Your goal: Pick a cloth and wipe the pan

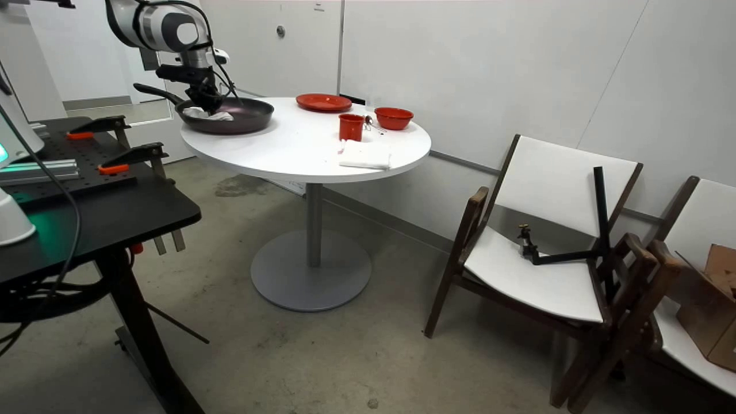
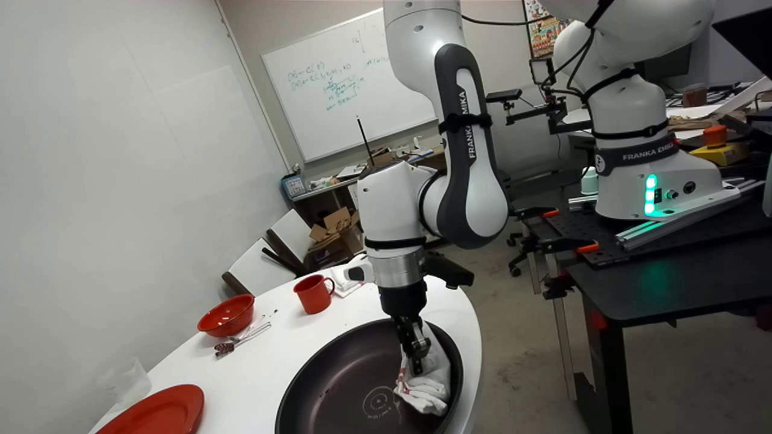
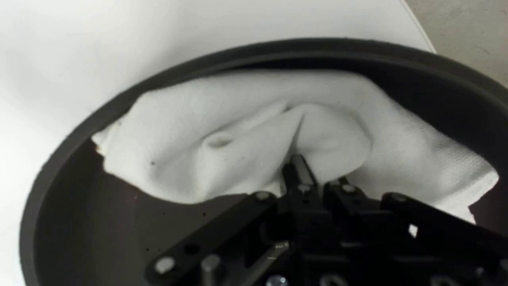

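A dark round pan [image 1: 253, 119] lies on the white table, its handle pointing out past the edge; its bare bottom shows in an exterior view [image 2: 338, 386] and in the wrist view [image 3: 115, 226]. A crumpled white cloth [image 2: 428, 392] lies inside the pan against one side wall; it also shows in the wrist view [image 3: 222, 107]. My gripper [image 3: 311, 171] points down into the pan and is shut on a fold of the cloth, which bulges between the fingers. In both exterior views the gripper [image 1: 211, 108] [image 2: 417, 364] is low over the pan. The fingertips are partly hidden by cloth.
On the white table [image 1: 282, 149] stand a red mug [image 1: 351, 127], a red bowl [image 1: 394, 118], a red plate [image 1: 324, 102] and a whisk-like utensil [image 2: 241, 339]. Another folded white cloth [image 1: 363, 155] lies by the mug. The pan sits near the table edge.
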`<state>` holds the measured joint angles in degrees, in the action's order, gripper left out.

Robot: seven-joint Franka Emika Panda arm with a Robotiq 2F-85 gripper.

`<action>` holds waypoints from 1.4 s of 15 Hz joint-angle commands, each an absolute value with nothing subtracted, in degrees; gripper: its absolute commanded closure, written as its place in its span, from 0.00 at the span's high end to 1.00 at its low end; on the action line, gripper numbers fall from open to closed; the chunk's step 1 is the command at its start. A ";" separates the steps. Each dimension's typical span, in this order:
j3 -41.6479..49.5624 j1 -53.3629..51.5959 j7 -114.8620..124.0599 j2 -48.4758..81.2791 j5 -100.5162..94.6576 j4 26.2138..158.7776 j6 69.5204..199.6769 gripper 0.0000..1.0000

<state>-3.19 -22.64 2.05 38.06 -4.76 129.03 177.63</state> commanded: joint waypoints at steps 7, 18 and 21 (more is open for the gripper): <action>0.15 -25.18 2.32 41.43 -7.43 120.53 170.04 0.02; -0.45 -22.38 0.73 46.55 -9.31 108.52 167.16 0.02; -0.59 -21.54 0.04 48.03 -9.40 104.96 166.16 0.02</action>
